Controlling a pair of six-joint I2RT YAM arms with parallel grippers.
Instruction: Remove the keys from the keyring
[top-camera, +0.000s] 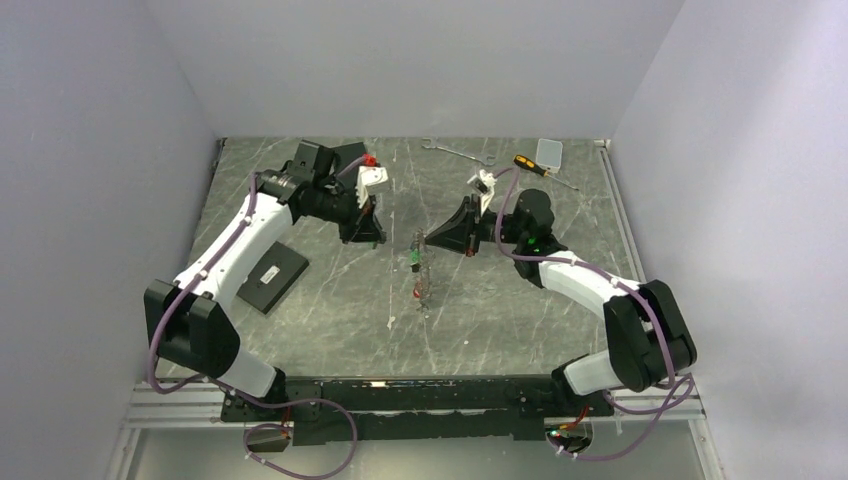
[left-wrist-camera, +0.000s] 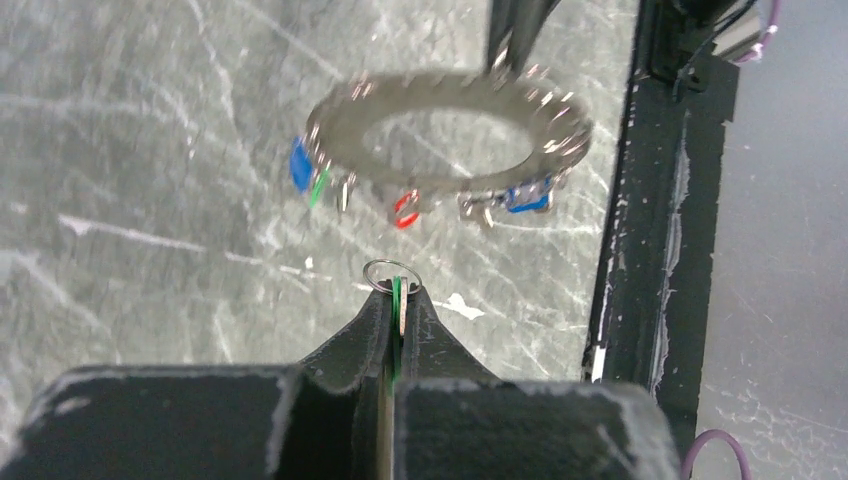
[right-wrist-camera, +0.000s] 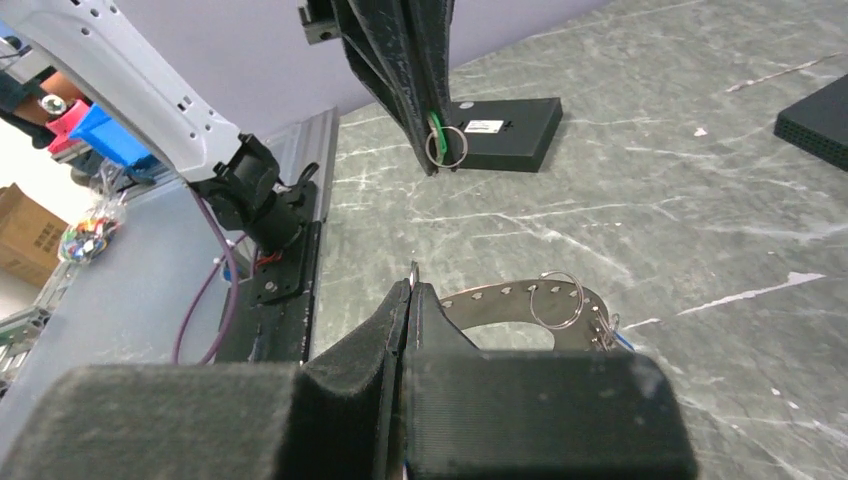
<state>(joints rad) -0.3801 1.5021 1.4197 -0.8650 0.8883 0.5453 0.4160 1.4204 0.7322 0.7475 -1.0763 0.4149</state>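
Observation:
The keyring (left-wrist-camera: 450, 135), a wide flat grey ring with small holes along its rim, hangs above the table. Keys with blue (left-wrist-camera: 300, 165), red (left-wrist-camera: 405, 210) and green tags dangle from it. My right gripper (right-wrist-camera: 412, 285) is shut on the keyring's edge (right-wrist-camera: 520, 302). A loose split ring (right-wrist-camera: 558, 300) sits on the keyring. My left gripper (left-wrist-camera: 397, 300) is shut on a green-tagged key with its own small split ring (left-wrist-camera: 392, 277), held apart from the keyring. In the top view the keyring (top-camera: 422, 275) hangs edge-on between the left gripper (top-camera: 368, 236) and the right gripper (top-camera: 432, 243).
A black box (top-camera: 272, 277) lies on the table left of centre. Another black box (top-camera: 345, 155) sits at the back beside the left arm. A wrench (top-camera: 455, 152), a screwdriver (top-camera: 535, 168) and a small clear case (top-camera: 549, 151) lie at the back right.

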